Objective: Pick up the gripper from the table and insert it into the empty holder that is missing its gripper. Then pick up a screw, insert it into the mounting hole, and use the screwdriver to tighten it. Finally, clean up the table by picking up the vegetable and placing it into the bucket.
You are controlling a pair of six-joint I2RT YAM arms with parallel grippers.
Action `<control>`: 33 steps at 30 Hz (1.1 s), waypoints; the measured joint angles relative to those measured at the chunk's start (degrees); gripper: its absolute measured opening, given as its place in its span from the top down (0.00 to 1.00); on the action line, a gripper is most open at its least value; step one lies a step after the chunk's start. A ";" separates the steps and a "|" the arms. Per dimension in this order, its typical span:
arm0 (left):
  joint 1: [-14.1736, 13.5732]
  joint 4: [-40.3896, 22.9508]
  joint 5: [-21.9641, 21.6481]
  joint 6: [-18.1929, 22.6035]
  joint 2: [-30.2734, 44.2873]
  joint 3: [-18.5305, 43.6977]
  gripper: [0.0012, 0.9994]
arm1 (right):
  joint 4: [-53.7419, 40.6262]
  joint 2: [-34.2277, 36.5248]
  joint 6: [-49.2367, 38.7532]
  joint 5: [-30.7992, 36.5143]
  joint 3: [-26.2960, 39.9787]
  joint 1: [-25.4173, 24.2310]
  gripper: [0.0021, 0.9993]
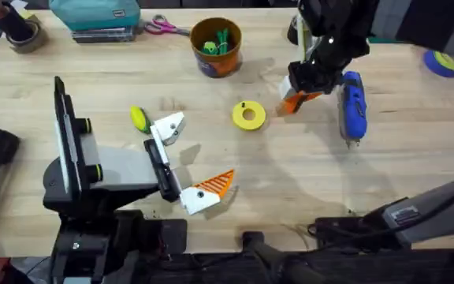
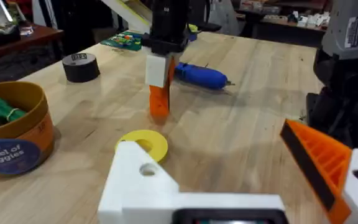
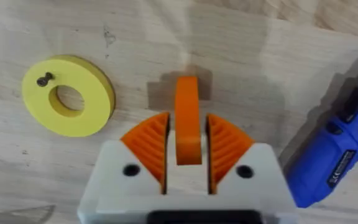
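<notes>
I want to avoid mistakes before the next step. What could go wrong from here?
1. The right gripper pinches the orange fingertip by a narrow part, so it may twist or slip when lifted.
2. The blue screwdriver lies close beside that gripper and could be knocked.
3. A small screw rests on the yellow ring; a bump might roll it off.

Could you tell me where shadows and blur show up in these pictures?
Overhead: the right arm's upper links loom dark and blurred above the blue pen-shaped screwdriver. Right wrist: a soft shadow lies behind the small orange ribbed wedge held in the right end effector. Left wrist: the near white finger base looks soft.
</notes>
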 joint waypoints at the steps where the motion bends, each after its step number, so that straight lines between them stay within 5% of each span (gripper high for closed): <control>1: 0.00 0.00 0.00 0.00 0.00 0.00 0.01 | 0.02 0.00 -0.04 -0.02 0.00 0.00 0.70; 4: 0.00 0.00 0.00 0.00 0.00 0.00 0.01 | 0.12 0.00 0.14 -0.13 0.00 0.00 0.97; 5: 0.00 0.00 0.00 0.00 0.00 0.00 0.01 | 0.18 0.00 0.15 -0.13 0.00 0.00 0.99; 22: 0.00 0.00 0.00 0.00 0.00 0.00 0.01 | -6.21 -1.24 0.17 -0.17 2.70 -0.04 0.99; 33: 0.00 0.00 0.02 0.00 0.00 0.00 0.01 | -8.30 -13.12 0.17 -2.58 9.14 -0.04 0.99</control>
